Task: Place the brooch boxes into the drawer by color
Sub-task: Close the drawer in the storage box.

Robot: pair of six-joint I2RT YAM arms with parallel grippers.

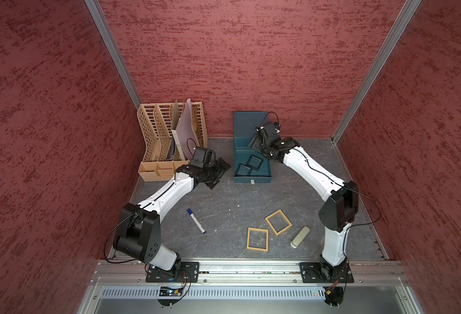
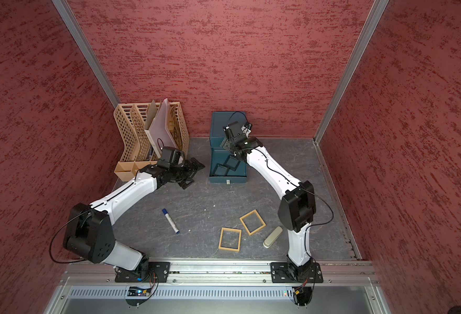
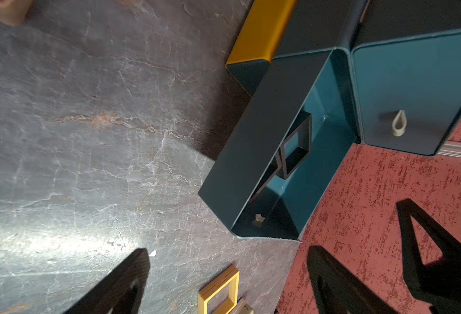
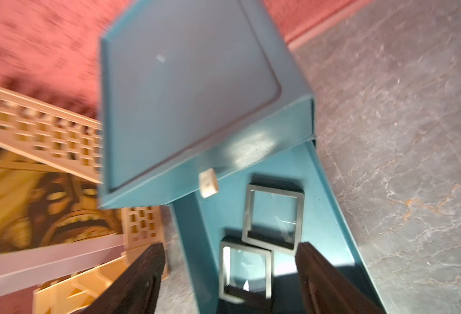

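Note:
The dark teal drawer chest [image 1: 247,123] [image 2: 221,122] stands at the back wall with its bottom drawer [image 1: 264,171] [image 4: 332,217] pulled out. Two small black brooch boxes [image 1: 255,162] [image 1: 243,170] [image 4: 273,217] lie flat inside it, corners overlapping. Two larger tan-yellow brooch boxes [image 1: 278,222] [image 1: 257,239] [image 2: 252,222] lie on the table in front. My right gripper [image 1: 254,144] [image 4: 230,251] hovers open over the back of the open drawer, holding nothing. My left gripper [image 1: 220,175] [image 3: 228,258] is open and empty, left of the drawer, well above the table.
A tan slotted file rack [image 1: 158,136] with papers stands at the back left, right behind the left wrist. A blue-capped marker [image 1: 196,220] lies left of centre. A pale green cylinder [image 1: 300,237] lies beside the tan-yellow boxes, near the right arm's base.

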